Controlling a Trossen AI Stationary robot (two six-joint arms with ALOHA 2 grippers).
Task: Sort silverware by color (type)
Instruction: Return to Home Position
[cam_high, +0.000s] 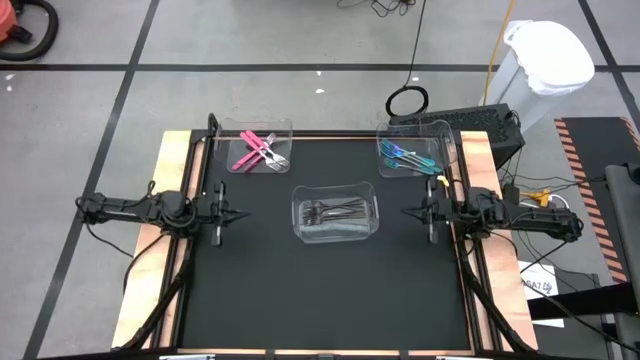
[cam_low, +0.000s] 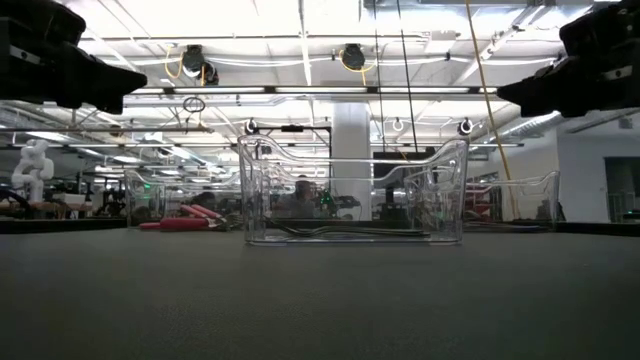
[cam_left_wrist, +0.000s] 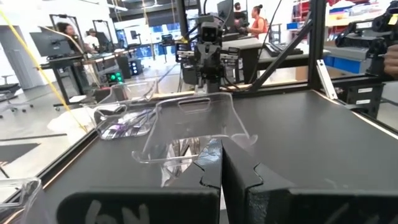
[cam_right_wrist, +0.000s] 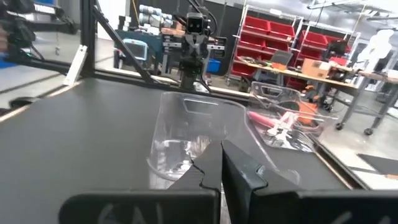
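Observation:
The silverware lies in three clear bins on the black table. Pink-handled pieces (cam_high: 257, 152) fill the far-left bin, blue-teal pieces (cam_high: 407, 157) the far-right bin, and grey metal pieces (cam_high: 335, 211) the middle bin (cam_high: 336, 215). My left gripper (cam_high: 244, 214) hovers shut at the table's left edge, pointing level toward the middle bin. My right gripper (cam_high: 406, 211) hovers shut at the right edge, pointing level at the same bin. Neither holds anything.
Wooden rails (cam_high: 172, 160) and dark frame bars border the table's left and right sides. The black mat (cam_high: 320, 300) runs from the bins to the near edge. Beyond the table are a keyboard (cam_high: 465, 122) and a white bin (cam_high: 545, 60).

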